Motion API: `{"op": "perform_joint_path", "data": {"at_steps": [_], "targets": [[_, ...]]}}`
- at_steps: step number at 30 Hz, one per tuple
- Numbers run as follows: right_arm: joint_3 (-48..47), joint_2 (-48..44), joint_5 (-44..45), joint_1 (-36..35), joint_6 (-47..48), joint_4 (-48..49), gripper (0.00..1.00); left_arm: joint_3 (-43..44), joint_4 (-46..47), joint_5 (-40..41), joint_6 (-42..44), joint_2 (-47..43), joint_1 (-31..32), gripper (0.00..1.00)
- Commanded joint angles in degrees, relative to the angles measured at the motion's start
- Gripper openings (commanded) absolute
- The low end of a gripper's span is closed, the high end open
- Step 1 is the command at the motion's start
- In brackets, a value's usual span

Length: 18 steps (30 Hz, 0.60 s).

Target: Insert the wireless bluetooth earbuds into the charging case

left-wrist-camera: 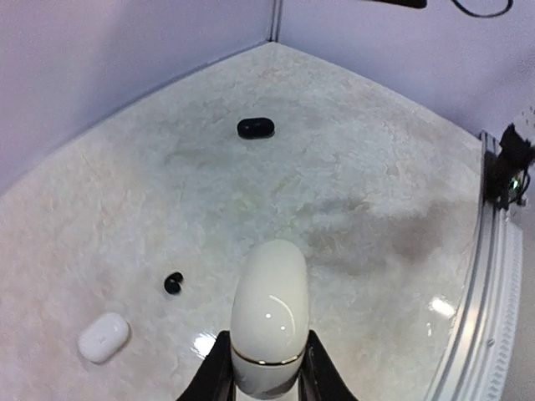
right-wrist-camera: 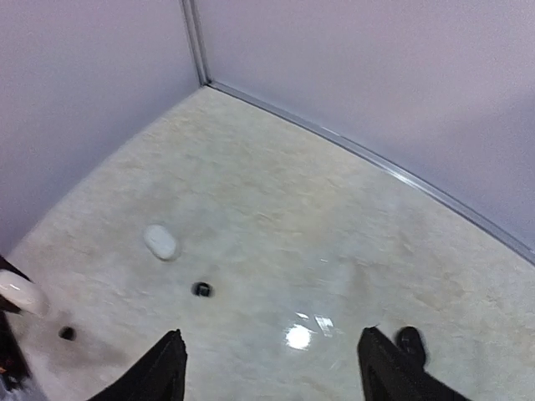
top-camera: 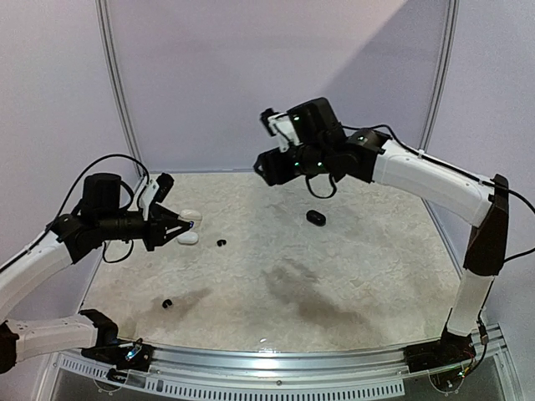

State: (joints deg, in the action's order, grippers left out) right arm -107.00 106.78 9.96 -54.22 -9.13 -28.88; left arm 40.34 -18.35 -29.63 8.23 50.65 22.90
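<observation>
While the left gripper [left-wrist-camera: 266, 368] is clamping a white charging case [left-wrist-camera: 269, 309] between its two black fingers, the case is pointing out over the left part of the table [top-camera: 334, 284]. This case is showing as a glossy, pebble-shaped shell with a thin dark seam line running round it near the fingers. Any lettering on it is too small to make out.

A second white case [left-wrist-camera: 104, 337], matte and closed, is lying flat on the table just beside the left gripper. One black earbud [left-wrist-camera: 173, 283], a tiny rounded dot far smaller than any case, is resting on the table near this second white case but apart from it. A second black earbud [top-camera: 167, 304] is lying alone, nearer the front edge on the left side.

A black case [left-wrist-camera: 255, 128], oval and closed, is sitting well apart from the others, toward the far middle of the table.

Above that far area the right gripper [right-wrist-camera: 272, 338] is hanging high, its fingers spread wide and gripping nothing.
</observation>
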Motion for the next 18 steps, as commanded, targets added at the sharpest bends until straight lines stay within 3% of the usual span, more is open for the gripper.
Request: {"op": "perform_joint_path", "data": {"at_steps": [1, 2, 3, 7, 10, 18], "targets": [[1.46, 0.98, -3.02, 10.47, -4.86, -11.99, 0.84, 6.81, -11.90, -7.00, -19.01, 9.08, -5.44, 0.00], [0.95, 2.43, -4.65, 13.45, -4.26, -13.44, 0.96, 8.37, -14.30, -8.25, -20.02, 11.55, -6.82, 0.00], [0.02, 3.78, -5.74, 15.36, -3.24, -14.90, 0.99, 10.09, -17.22, -8.52, -20.76, 14.36, -8.24, 0.00], [-7.78, 14.25, -7.66, 20.93, 1.55, -22.64, 0.99, 15.69, -25.96, -11.23, -24.95, 26.78, -16.56, 0.00], [-13.97, 21.23, -7.98, 22.44, 7.39, -27.23, 0.99, 20.35, -33.13, -12.40, -23.01, 36.75, -19.42, 0.00], [-17.77, 33.01, -13.93, 24.23, 17.59, -27.21, 0.99, 22.42, -28.80, -13.09, -20.51, 48.11, -22.87, 0.00]]}}
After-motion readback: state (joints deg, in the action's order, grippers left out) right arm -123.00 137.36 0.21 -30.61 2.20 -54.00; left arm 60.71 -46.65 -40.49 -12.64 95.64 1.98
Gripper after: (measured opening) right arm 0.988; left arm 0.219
